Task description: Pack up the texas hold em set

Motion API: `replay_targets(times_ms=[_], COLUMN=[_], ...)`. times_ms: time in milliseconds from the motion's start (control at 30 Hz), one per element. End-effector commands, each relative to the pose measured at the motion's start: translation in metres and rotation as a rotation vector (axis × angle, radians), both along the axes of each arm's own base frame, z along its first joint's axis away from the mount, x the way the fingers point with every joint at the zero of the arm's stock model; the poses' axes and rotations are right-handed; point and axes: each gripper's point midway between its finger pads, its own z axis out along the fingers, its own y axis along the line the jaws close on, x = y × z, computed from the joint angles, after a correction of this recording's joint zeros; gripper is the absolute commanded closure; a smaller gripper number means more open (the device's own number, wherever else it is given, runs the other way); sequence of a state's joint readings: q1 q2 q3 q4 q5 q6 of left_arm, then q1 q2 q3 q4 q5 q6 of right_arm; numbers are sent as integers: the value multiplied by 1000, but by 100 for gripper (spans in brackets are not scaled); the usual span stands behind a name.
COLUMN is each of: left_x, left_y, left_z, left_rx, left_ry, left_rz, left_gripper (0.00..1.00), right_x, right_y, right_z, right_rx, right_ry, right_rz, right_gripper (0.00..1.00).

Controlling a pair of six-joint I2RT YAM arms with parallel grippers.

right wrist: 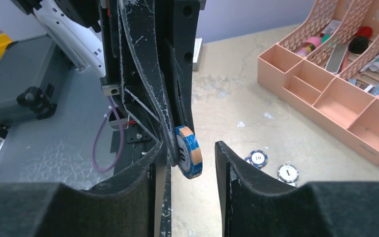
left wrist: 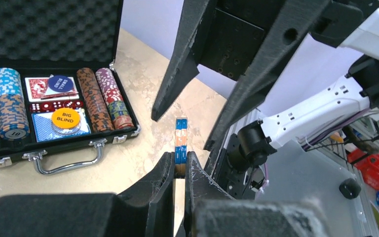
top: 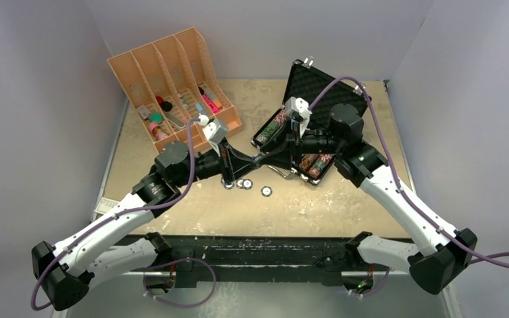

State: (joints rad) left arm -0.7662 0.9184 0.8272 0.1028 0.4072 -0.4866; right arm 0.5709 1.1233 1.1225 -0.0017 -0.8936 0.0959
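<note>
I had the left gripper [left wrist: 178, 165] clamped on a blue-and-orange chip [left wrist: 180, 140], holding it on edge in the air above the near middle of the worktop [top: 318, 212]. The right gripper [right wrist: 191, 148] stood with its jaws apart on either side of that chip, not closed on it.

I judged this to be a hand-over. To do it well, I would centre the right jaws on the free part of the chip's flat faces and close them firmly. Only then would I let the left jaws go, because an early release would drop the chip on its edge and let it roll.

Just on the near side, loose chips [top: 266, 192] lay flat on the worktop, not yet collected. Farther right the black briefcase [top: 315, 83] lay open with its foam lid up, and chip rows, cards and blind buttons [left wrist: 65, 118] filled its tray. Far left stood the orange organiser [top: 172, 66], no part of this job.

The worktop was a mottled, scuffed tan board. Plain pale walls closed it in on the left, right and far sides.
</note>
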Motion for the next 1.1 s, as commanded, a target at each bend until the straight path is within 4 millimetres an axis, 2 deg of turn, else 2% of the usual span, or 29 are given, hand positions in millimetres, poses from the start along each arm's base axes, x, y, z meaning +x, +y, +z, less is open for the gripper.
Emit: replay_targets(times_ms=[0,67,167,333,467,533,600,667,733,867,1000,1067], left_x=[-9,-9,-8,-5,6,17,31,44,52,56,54,55], left_y=[1,2,2,4,11,18,30,44,58,76,79,79], left_z=[26,24,24,25,20,15,9,3,-2,2,5,4], left_rx=[-25,-16,-18,-16,12,34,62,87,117,123,111,114], left_ry=[-100,-109,-121,-132,-125,-105,-74,-52,-44,-54,-65,-64], left_rz=[-49,-48,-41,-22,54,132,239,349,435,521,527,530], left_gripper=[100,100,100,100,100,85,57,44,39,37,37,37], right_x=[-7,-8,-13,-18,-22,-15,0,19,45,97,150,170], right_y=[5,7,9,10,8,8,8,6,2,-10,-24,-29], right_z=[7,6,5,1,2,4,6,6,4,-19,-66,-92], right_rx=[20,22,25,10,5,1,3,-7,-28,-119,-267,-343], right_ry=[-51,-39,-31,-15,-21,-32,-38,-55,-78,-91,-70,-45], right_rz=[86,110,153,210,232,181,83,-31,-169,-409,-623,-693], right_gripper=[63,73,81,100,100,100,100,100,100,100,100,100])
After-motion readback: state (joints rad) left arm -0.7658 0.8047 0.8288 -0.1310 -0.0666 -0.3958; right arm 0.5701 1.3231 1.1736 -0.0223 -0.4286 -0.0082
